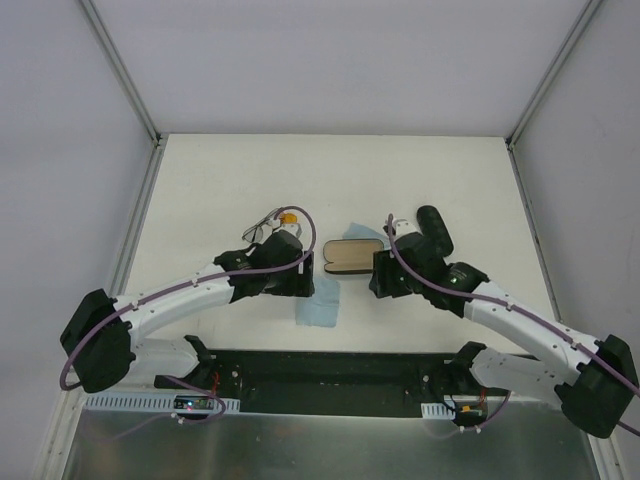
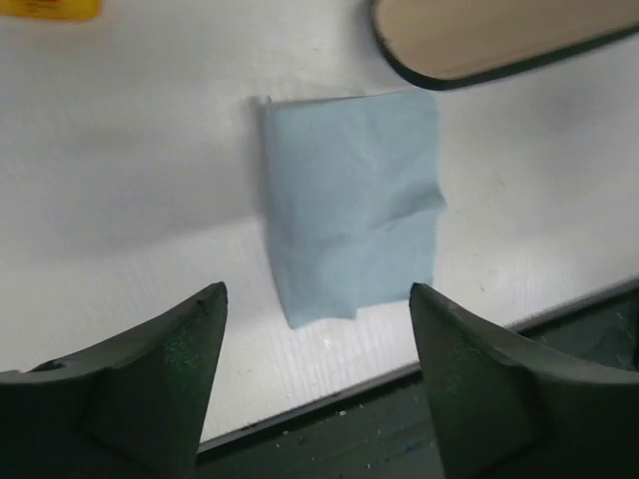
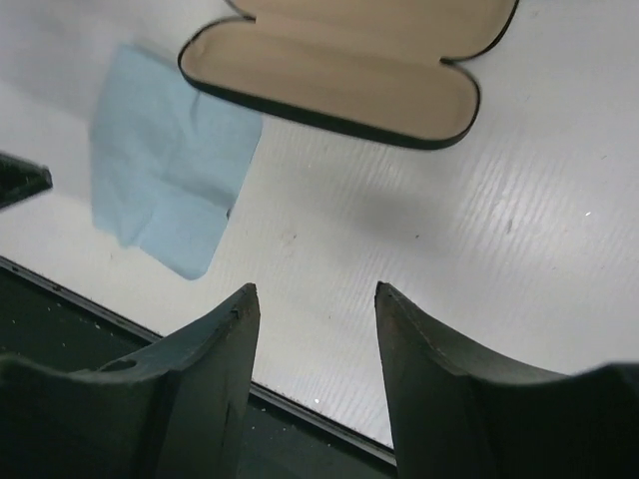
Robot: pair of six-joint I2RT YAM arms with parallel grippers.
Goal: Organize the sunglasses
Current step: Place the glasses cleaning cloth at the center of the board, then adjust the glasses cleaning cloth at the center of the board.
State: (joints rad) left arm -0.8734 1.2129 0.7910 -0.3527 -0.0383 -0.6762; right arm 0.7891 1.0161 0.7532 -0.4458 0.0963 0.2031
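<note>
White table (image 1: 200,180) holds an open tan-lined case (image 1: 350,258) at mid-frame, its length running left to right. Blue cloth (image 1: 320,312) lies at its lower left, beneath the left pincer (image 2: 315,289), whose jaws are parted and empty. The right pincer (image 3: 315,289), likewise parted and empty, faces the case. The wire pair (image 1: 262,230) and orange pair (image 1: 290,215) sit up-left of the case, lined up slantwise; the left arm is nearer.

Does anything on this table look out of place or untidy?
Yes. The open case lies empty, while the wire-framed sunglasses and the orange pair lie loose on the table left of it. The blue cloth near the front edge is slightly creased.
</note>
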